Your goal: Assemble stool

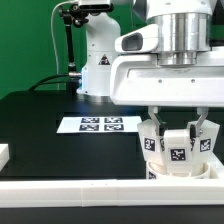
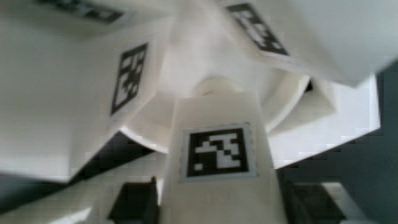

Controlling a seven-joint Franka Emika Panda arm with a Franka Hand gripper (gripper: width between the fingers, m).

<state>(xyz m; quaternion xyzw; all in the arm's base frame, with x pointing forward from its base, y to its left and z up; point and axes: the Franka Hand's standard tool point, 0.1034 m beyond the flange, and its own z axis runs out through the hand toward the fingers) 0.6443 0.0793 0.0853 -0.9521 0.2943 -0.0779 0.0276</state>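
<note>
Directly below the arm at the exterior view's lower right, the hand (image 1: 176, 135) pinches an upright leg (image 1: 178, 150), its long axis vertical, over the seat (image 1: 183, 172).

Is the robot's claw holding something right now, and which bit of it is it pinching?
Yes. The claw is shut on a stool leg, pinching its upper end, while the leg stands in the round seat with the other legs.

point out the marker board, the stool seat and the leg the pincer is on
marker board (image 1: 98, 125), exterior view, its tagged top face
stool seat (image 1: 180, 172), exterior view, its front rim
leg (image 2: 221, 150), wrist view, its tagged face
</note>
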